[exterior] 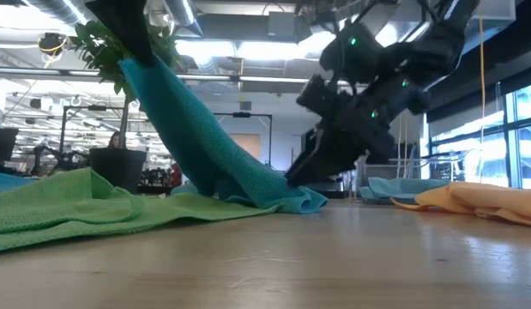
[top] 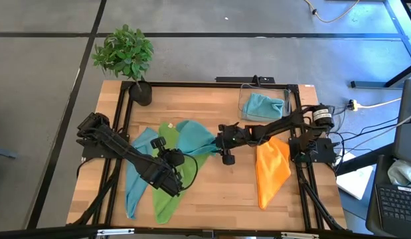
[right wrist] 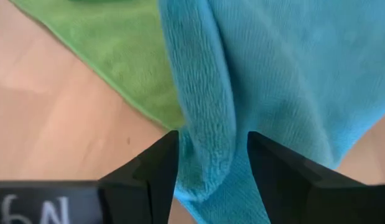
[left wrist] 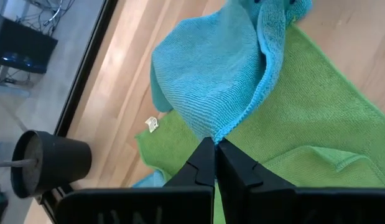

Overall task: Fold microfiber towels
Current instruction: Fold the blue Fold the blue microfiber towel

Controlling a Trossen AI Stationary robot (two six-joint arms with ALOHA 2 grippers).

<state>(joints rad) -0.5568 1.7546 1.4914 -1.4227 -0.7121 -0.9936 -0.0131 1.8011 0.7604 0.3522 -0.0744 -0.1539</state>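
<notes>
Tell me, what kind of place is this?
Probably a robotics lab or workshop: two robot arms over a wooden table strewn with towels, loose cables on concrete floor, and an open hall with ceiling lights behind.

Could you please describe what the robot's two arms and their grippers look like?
Both arms are dark, nearly black, and jointed. Left gripper has two slim dark fingers. Right gripper has two wedge-shaped dark fingers above a white handwritten marking. In the low view, green lights glow on one arm.

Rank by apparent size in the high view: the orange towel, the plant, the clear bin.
1. Plant, the largest.
2. Orange towel and clear bin look about alike in size, so I do not rank them.
</notes>
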